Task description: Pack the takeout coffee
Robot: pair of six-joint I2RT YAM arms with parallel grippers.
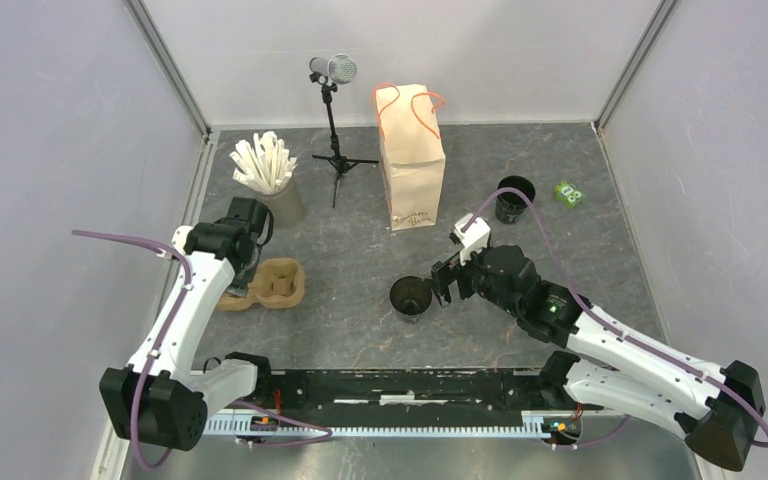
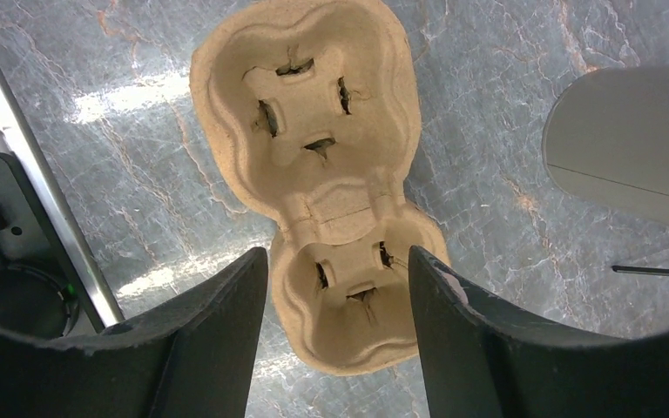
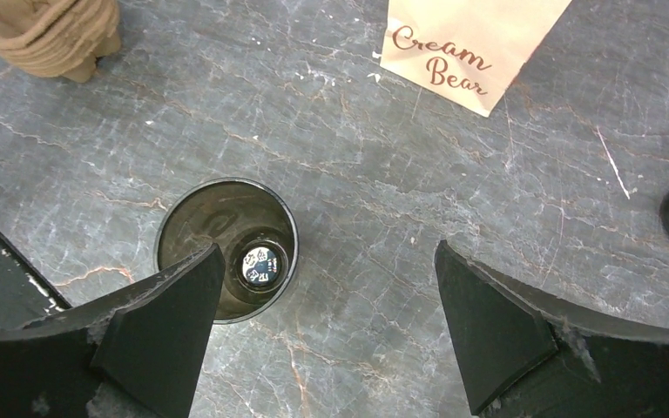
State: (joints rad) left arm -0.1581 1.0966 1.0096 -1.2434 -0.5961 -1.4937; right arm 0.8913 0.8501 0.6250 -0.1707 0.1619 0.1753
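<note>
Bag (image 1: 412,165) stood at back centre of surface (image 1: 360,240). Mic stand (image 1: 334,110) just left of bag; stick cup (image 1: 270,185) further left. Carrier (image 1: 278,283) lay in front of stick cup, on left side. Left pincer (image 2: 340,261) hung over carrier's near pocket, jaws either side. Near cup (image 1: 411,297) stood centre, in front of bag. Right pincer (image 1: 447,278) just right of near cup. Far cup (image 1: 515,200) stood right of bag; box (image 1: 568,193) just right of far cup.

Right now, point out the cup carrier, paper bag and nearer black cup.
cup carrier (image 2: 307,109), left wrist view, floor of its upper well.
paper bag (image 1: 412,160), top external view, its front face.
nearer black cup (image 3: 213,218), right wrist view, its inner wall.
</note>
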